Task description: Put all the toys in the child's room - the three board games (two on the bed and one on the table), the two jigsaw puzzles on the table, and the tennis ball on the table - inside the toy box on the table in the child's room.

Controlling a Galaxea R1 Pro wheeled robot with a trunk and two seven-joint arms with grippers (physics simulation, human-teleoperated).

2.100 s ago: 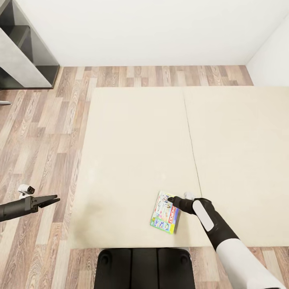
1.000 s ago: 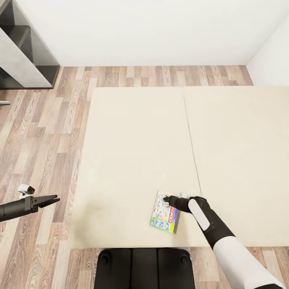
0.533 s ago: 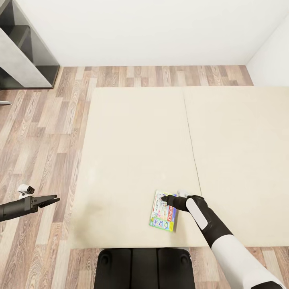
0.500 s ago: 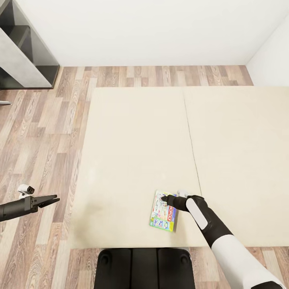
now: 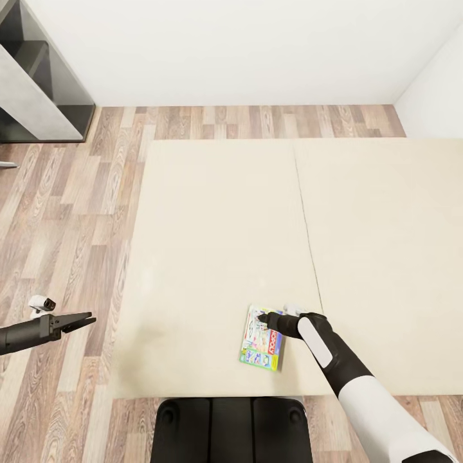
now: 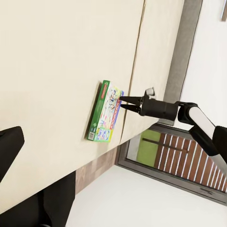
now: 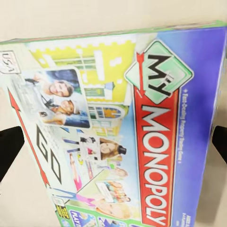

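Green-edged board game [image 5: 262,337] flat on bed [image 5: 212,225], right fingers [image 7: 9,146] spread astride it

- Board game [image 5: 262,339]: green edges; cover printed in yellow, blue and white, with a red band carrying white lettering and a pale green diamond logo.
- Bed [image 5: 218,244]: plain cream mattress.
- Floor [image 5: 71,231]: wood planks in mixed brown and grey grain.
- Wall [image 5: 244,45]: white.
- Right gripper [image 5: 262,317]: black, on a black-and-white arm.
- Left gripper [image 5: 87,319]: black.
- Shelf unit [image 5: 38,83]: dark grey with a pale grey panel.
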